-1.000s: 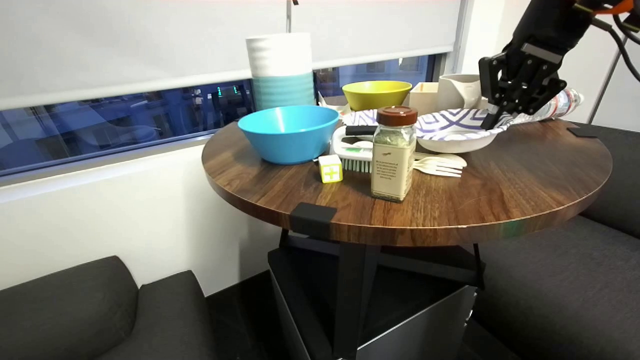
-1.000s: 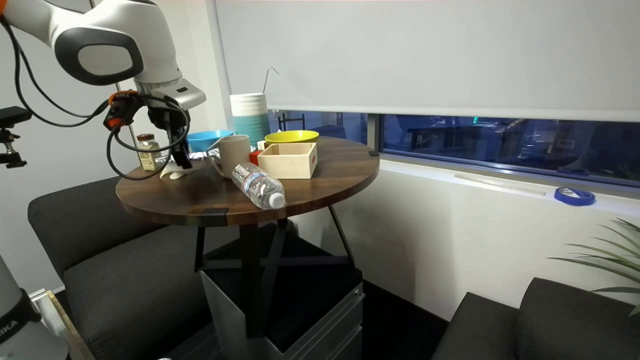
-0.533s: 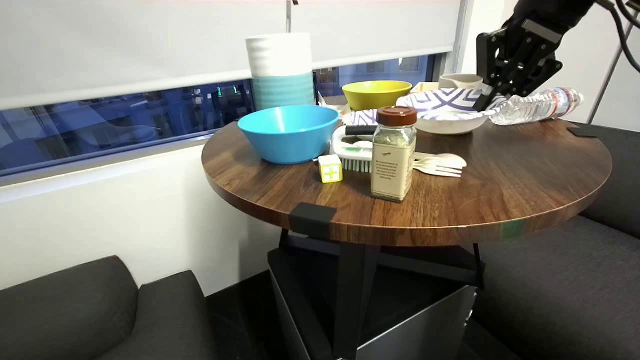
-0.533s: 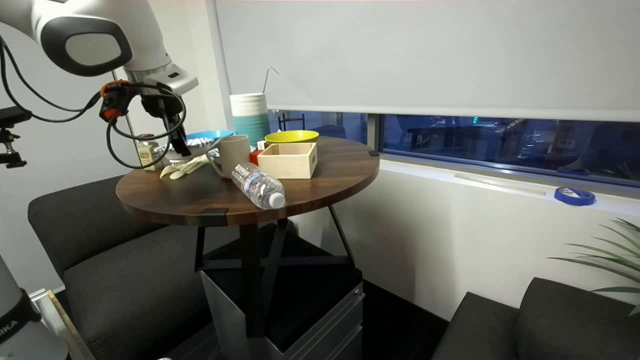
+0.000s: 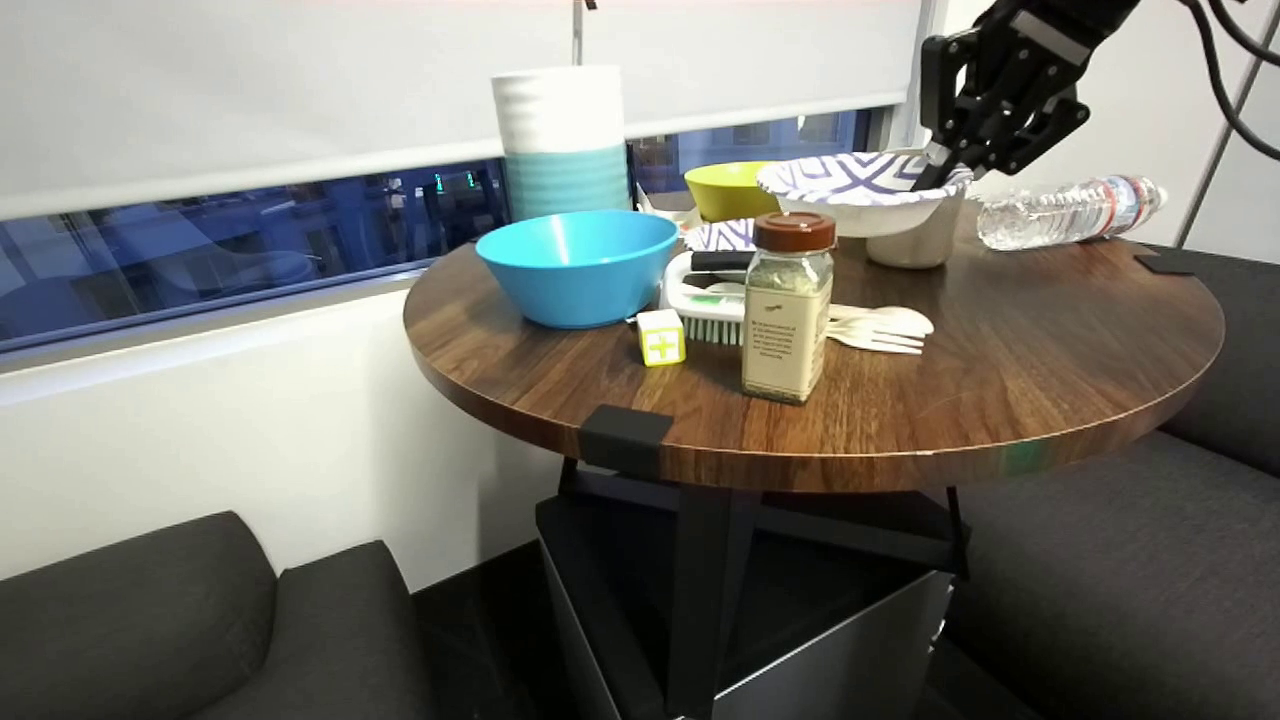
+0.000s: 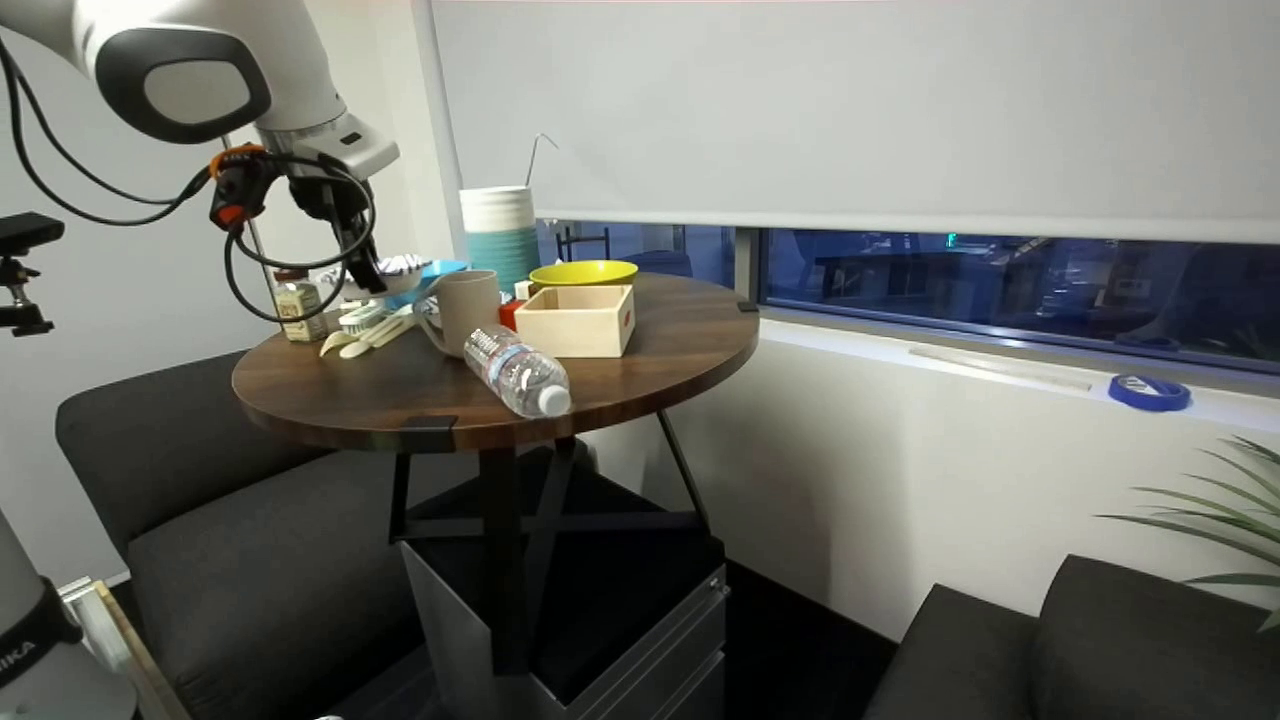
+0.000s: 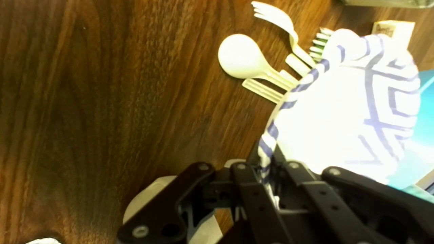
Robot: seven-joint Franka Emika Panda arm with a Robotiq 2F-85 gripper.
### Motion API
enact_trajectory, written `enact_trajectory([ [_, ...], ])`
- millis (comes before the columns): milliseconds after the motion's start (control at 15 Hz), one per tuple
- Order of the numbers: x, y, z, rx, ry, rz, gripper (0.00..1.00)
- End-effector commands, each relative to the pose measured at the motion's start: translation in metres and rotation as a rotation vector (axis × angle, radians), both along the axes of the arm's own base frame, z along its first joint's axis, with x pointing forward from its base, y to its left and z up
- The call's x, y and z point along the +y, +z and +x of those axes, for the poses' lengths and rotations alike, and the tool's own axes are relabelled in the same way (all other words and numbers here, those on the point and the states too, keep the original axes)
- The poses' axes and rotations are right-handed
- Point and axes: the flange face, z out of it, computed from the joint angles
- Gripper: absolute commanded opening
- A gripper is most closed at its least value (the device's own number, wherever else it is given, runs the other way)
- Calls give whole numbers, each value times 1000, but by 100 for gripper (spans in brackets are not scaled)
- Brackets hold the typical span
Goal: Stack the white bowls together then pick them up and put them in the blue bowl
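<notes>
My gripper (image 5: 932,176) is shut on the near rim of a white bowl (image 5: 850,215) with purple-blue stripes and holds it above the table. In the wrist view the fingers (image 7: 268,159) pinch the striped rim, and the held bowl's inside (image 7: 322,128) is washed out. I cannot tell whether it is one bowl or a stack. Another patterned white bowl (image 5: 722,235) shows partly behind the spice jar and brush. The light blue bowl (image 5: 580,275) stands on the table; its inside looks empty where visible. It is partly hidden by the held bowl in the wrist view (image 7: 426,112).
The spice jar (image 5: 788,320), brush (image 5: 705,300), small cube (image 5: 661,340) and plastic cutlery (image 5: 880,330) lie near the bowls. A mug (image 6: 470,312), bottle (image 6: 517,372), wooden box (image 6: 575,325), yellow bowl (image 6: 583,273) and tall white-teal stack (image 6: 502,238) stand around.
The gripper has lifted the held white bowl and carried it toward the blue bowl's side. The mug behind it is now more exposed below the bowl. The blue bowl has not moved.
</notes>
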Motion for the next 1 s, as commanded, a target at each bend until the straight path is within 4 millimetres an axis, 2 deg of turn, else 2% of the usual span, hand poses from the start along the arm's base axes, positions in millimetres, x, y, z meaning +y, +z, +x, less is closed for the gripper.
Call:
enact_trajectory([
  [0, 4, 3, 24, 5, -60, 52, 1],
  [267, 9, 5, 46, -1, -150, 78, 1],
  [467, 20, -3, 57, 25, -216, 72, 1],
  [667, 30, -13, 66, 48, -291, 72, 1],
  [933, 30, -20, 72, 47, -405, 49, 1],
])
